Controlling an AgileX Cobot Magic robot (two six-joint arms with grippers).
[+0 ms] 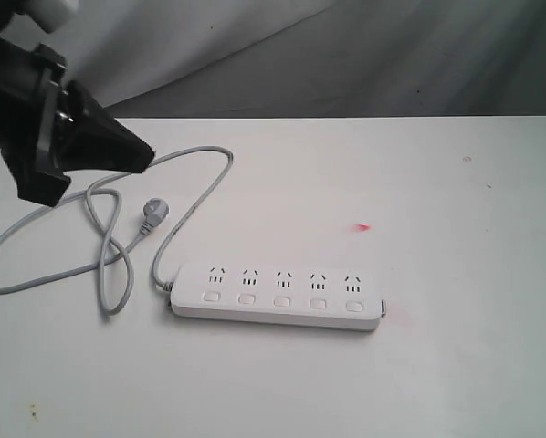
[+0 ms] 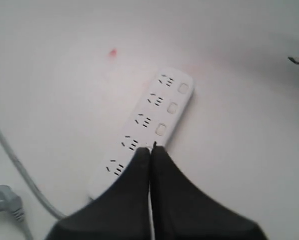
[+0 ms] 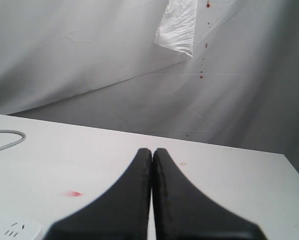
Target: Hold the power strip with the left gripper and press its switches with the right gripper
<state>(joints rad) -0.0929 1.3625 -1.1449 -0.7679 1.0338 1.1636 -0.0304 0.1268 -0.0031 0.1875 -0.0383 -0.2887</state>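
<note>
Left arm (image 1: 22, 91) over white table (image 1: 456, 365) bearing power strip (image 1: 278, 297); grey drape (image 1: 346, 55) behind.

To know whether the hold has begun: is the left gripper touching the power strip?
Apart. The exterior view shows the shut left gripper well away from the power strip, with the grey plug and cord between them.
</note>
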